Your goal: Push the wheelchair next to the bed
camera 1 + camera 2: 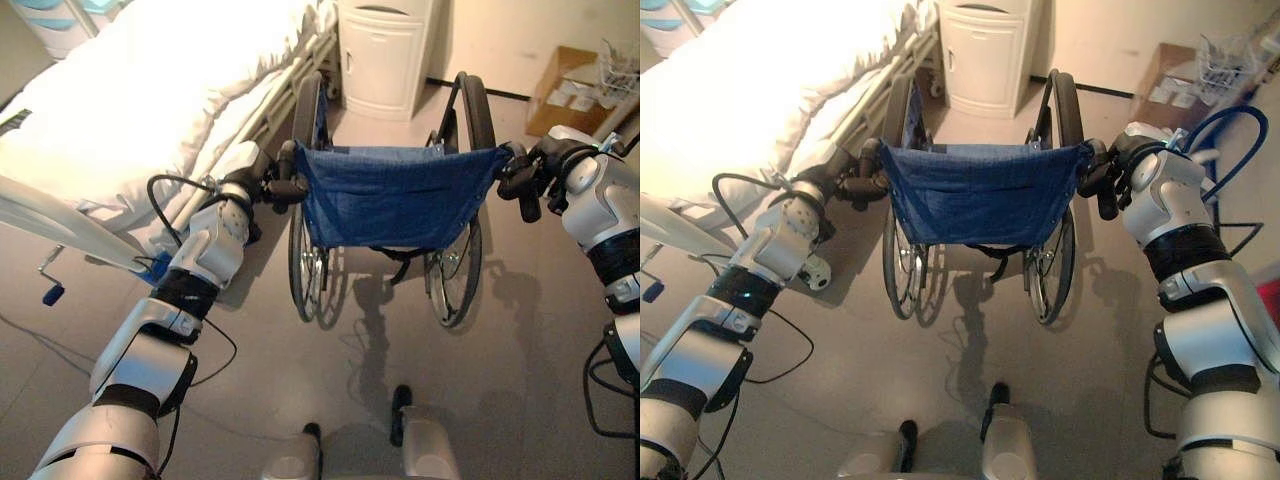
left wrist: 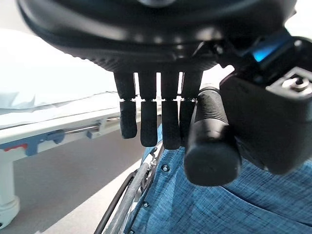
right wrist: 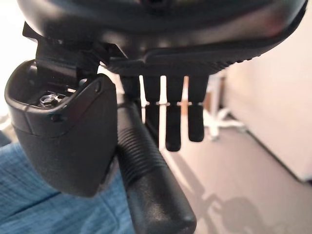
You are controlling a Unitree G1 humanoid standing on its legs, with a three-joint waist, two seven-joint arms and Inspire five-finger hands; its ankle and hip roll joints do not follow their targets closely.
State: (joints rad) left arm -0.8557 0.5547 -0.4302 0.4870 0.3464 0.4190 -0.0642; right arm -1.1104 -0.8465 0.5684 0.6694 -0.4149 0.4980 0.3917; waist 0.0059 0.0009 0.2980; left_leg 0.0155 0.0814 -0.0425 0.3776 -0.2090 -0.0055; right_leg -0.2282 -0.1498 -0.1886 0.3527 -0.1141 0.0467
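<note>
The wheelchair, with a blue cloth backrest (image 1: 390, 195) and large spoked wheels (image 1: 305, 260), stands in front of me with its back toward me. It is beside the foot end of the bed (image 1: 130, 100), which has white bedding and lies to the left. My left hand (image 1: 272, 185) is shut on the left push handle (image 2: 209, 141), which sits between the thumb and the curled fingers (image 2: 148, 122). My right hand (image 1: 525, 175) grips the right push handle (image 3: 151, 180), thumb (image 3: 68, 141) on one side and fingers on the other.
A white bedside cabinet (image 1: 385, 55) stands ahead of the wheelchair against the far wall. A cardboard box (image 1: 560, 85) and a wire basket (image 1: 615, 65) sit at the far right. The bed's side rail (image 1: 60, 225) and a blue crank handle (image 1: 52, 293) stick out at the left.
</note>
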